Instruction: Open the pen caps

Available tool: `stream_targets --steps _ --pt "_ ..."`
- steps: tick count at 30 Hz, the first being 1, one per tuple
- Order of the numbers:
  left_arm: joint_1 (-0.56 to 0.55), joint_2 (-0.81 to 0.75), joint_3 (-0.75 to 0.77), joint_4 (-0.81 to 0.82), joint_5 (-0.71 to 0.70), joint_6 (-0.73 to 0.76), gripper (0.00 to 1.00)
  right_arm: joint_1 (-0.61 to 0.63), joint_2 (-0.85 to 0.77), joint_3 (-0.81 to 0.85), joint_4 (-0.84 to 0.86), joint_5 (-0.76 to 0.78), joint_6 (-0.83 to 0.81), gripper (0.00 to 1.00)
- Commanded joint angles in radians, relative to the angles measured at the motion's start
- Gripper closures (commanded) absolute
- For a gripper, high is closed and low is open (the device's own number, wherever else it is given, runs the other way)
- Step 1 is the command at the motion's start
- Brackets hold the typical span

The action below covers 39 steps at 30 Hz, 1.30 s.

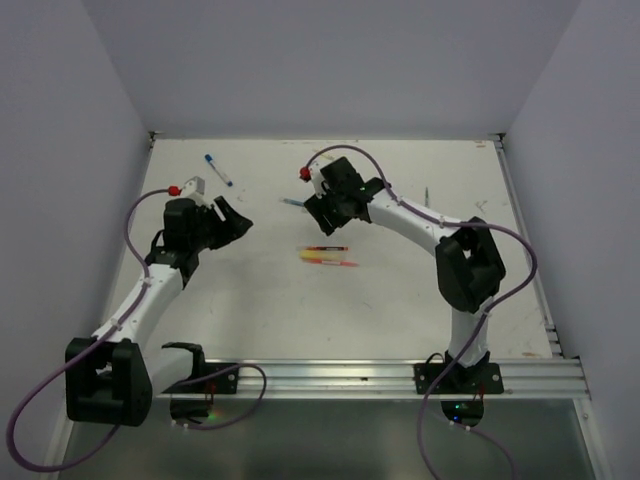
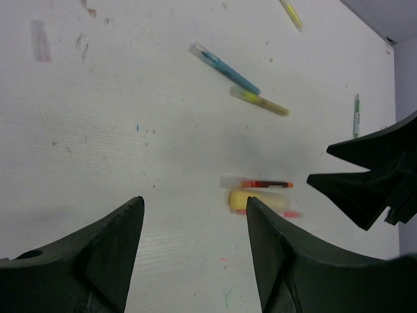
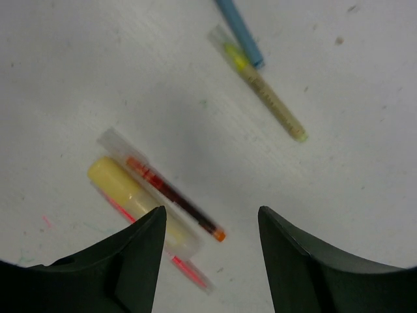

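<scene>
Finds the left claw [image 2: 193, 208] spread wide with nothing between its fingers, hanging above the worktop [image 1: 400, 300] at 10 o'clock from a tight bunch of three pens: red pen [image 3: 172, 192], pale yellow pen [image 3: 140, 202] and pink pen [image 3: 189, 270], lying side by side. Finds the right claw [image 3: 210, 215] likewise apart and empty, over the bunch's 12 o'clock side. Shows what looks like a clear cap [image 3: 114, 140] seated on the red pen's 10 o'clock end. Places a blue pen [image 3: 238, 29] and a yellow-green pen [image 3: 264, 91] nearby, toward 1 o'clock in the right wrist view.
</scene>
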<state>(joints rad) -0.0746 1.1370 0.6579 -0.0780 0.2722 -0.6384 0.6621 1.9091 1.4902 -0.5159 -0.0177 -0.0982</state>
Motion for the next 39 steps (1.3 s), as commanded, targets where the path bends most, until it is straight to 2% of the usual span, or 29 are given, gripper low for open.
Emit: stream_targets --steps 1,3,6,9,12,17,21,31,39 --pt "-0.002 -0.058 0.023 -0.020 -0.047 -0.014 0.33 -0.025 0.037 0.168 0.019 0.111 -0.004 0.37" --pt "-0.002 -0.074 0.040 -0.046 -0.065 -0.015 0.34 -0.030 0.123 0.302 0.019 0.238 -0.003 0.35" --pt "-0.002 -0.101 0.054 -0.066 -0.103 -0.020 0.34 -0.047 0.264 0.498 0.013 0.333 -0.001 0.31" --pt "-0.002 -0.111 0.063 -0.059 -0.096 -0.020 0.34 -0.065 0.388 0.651 0.028 0.367 -0.055 0.28" --pt "-0.002 -0.120 0.055 -0.023 -0.064 -0.024 0.35 -0.110 0.482 0.744 0.065 0.334 -0.107 0.25" --pt "-0.002 -0.120 0.026 0.029 -0.030 -0.014 0.35 -0.188 0.556 0.823 0.123 0.210 -0.147 0.22" --pt "-0.001 -0.092 0.006 0.095 -0.005 -0.020 0.35 -0.214 0.577 0.818 0.175 0.136 -0.227 0.12" --pt "-0.002 -0.054 -0.004 0.172 0.062 -0.040 0.35 -0.265 0.725 1.016 0.047 -0.088 -0.192 0.01" --pt "-0.002 -0.089 -0.015 0.181 0.091 -0.049 0.36 -0.280 0.781 1.041 0.057 -0.088 -0.126 0.01"
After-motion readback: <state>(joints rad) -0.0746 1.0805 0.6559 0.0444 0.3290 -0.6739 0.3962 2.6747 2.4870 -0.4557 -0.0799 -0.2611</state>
